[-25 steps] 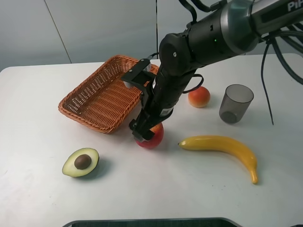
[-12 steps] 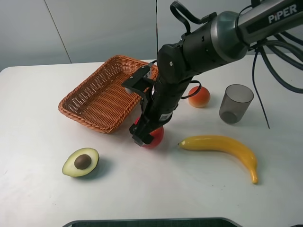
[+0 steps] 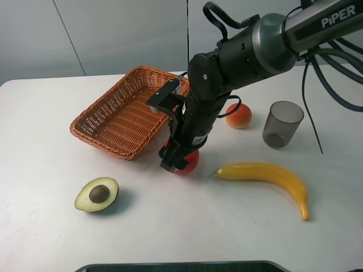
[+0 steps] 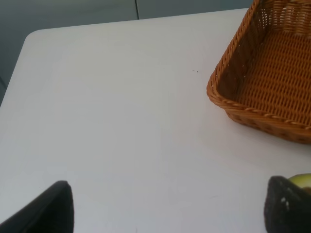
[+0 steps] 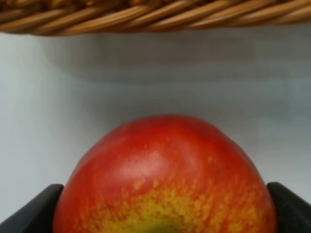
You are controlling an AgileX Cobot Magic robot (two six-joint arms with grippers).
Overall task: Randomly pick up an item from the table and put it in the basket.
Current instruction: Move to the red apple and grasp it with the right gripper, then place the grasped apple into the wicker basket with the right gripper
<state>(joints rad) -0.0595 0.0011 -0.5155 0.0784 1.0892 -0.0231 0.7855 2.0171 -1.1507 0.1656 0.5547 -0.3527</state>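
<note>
The red apple (image 3: 191,162) with a yellowish patch rests on the white table (image 3: 45,147), just off the near right corner of the wicker basket (image 3: 122,119). My right gripper (image 3: 177,161) is lowered over the apple, with its fingers against both sides. In the right wrist view the apple (image 5: 165,179) fills the space between the fingertips (image 5: 34,208), with the basket rim (image 5: 155,14) just beyond it. My left gripper (image 4: 165,208) is open and empty over bare table, near a basket corner (image 4: 262,82). It is out of the exterior view.
A halved avocado (image 3: 97,194) lies in front of the basket and also shows in the left wrist view (image 4: 302,180). A banana (image 3: 266,175) lies right of the apple. An orange-red peach-like fruit (image 3: 239,116) and a grey cup (image 3: 282,123) stand behind.
My right gripper has come down lower around the apple and the arm has shifted slightly. The apple, basket and other fruit have stayed in place.
</note>
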